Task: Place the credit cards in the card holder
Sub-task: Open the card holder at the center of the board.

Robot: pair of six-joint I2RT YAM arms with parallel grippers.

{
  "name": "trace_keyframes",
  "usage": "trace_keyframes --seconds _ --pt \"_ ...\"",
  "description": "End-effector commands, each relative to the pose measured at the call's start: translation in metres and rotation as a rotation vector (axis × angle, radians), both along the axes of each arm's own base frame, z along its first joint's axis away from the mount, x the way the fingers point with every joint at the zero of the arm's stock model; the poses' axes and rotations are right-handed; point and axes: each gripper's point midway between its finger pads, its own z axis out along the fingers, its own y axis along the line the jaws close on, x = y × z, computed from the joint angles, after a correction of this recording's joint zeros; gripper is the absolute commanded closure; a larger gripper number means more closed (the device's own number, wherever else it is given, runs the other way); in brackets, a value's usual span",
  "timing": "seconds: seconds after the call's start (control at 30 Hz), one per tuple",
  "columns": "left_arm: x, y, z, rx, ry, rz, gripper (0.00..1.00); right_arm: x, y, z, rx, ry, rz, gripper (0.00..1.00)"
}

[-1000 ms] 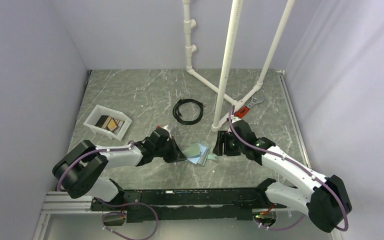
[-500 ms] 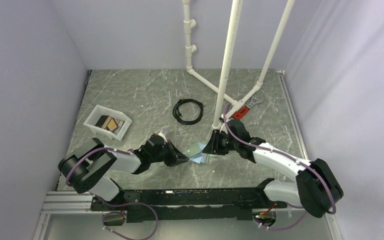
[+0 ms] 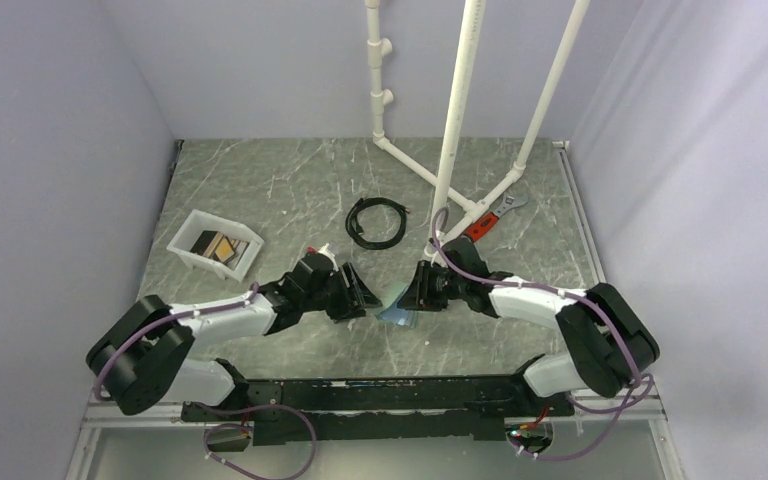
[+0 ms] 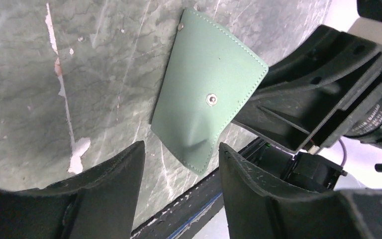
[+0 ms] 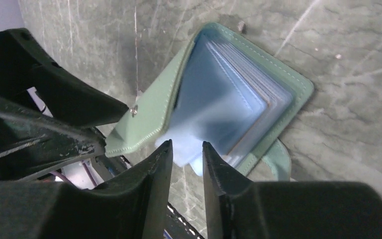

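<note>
The card holder (image 3: pixel 397 310), grey-green with light blue inner leaves, lies part open on the table between my two grippers. My right gripper (image 3: pixel 418 291) has its jaws part open over the blue leaves (image 5: pixel 219 104), with nothing between its tips. The green cover (image 4: pixel 209 94) stands just beyond my left gripper (image 4: pixel 180 149), which is open and holds nothing. The left gripper (image 3: pixel 362 292) sits just left of the card holder. Tan and dark credit cards (image 3: pixel 218 247) lie in the white tray (image 3: pixel 178 240) at the left.
A coiled black cable (image 3: pixel 375 222) lies behind the grippers. White pipe legs (image 3: pixel 450 150) stand at the back right, with a red-handled wrench (image 3: pixel 490 215) beside them. A black rail (image 3: pixel 360 395) runs along the near edge.
My left gripper has opened, let go of the card holder and risen slightly. My right gripper moved left onto the card holder and narrowed part way above its blue leaves.
</note>
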Motion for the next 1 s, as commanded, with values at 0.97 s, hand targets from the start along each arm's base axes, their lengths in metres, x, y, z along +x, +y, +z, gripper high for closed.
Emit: trace_keyframes --seconds 0.97 --pt "0.022 0.014 -0.016 0.371 -0.097 -0.165 0.67 0.007 -0.002 0.031 -0.063 -0.158 -0.037 0.45"
